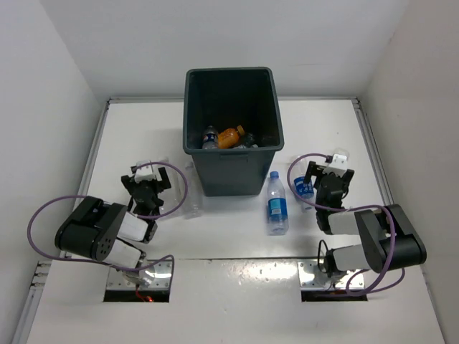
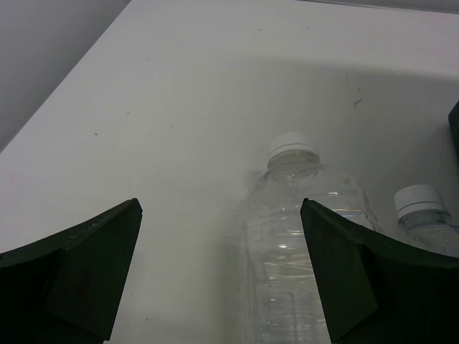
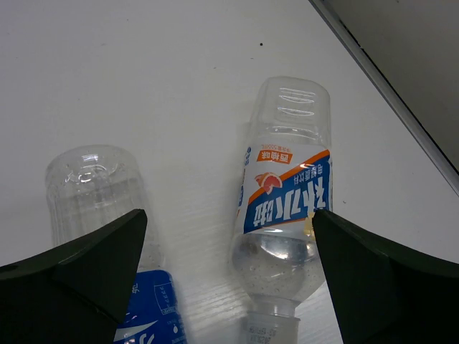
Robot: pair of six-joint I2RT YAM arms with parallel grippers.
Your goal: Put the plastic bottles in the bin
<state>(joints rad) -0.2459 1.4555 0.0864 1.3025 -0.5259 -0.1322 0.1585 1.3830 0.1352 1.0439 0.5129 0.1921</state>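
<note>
The dark grey bin [image 1: 229, 161] stands at the table's middle back, with several bottles inside, one of them orange. My left gripper [image 1: 150, 192] is open and low over the table. In the left wrist view [image 2: 220, 208] a plain clear bottle with a white cap [image 2: 297, 215] lies between the fingers, close to the right one, and a second clear bottle [image 2: 423, 215] lies beyond it. My right gripper [image 1: 330, 188] is open. In the right wrist view [image 3: 229, 215] a bottle with a blue-orange label [image 3: 283, 208] lies between the fingers. A blue-labelled bottle [image 3: 97, 193] lies by the left finger.
Another blue-labelled bottle [image 1: 277, 204] lies on the table just right of the bin's front. White walls close the table on the left, back and right. A raised rail [image 3: 387, 93] runs along the right edge. The bin's corner [image 2: 455, 129] shows at the far right of the left wrist view.
</note>
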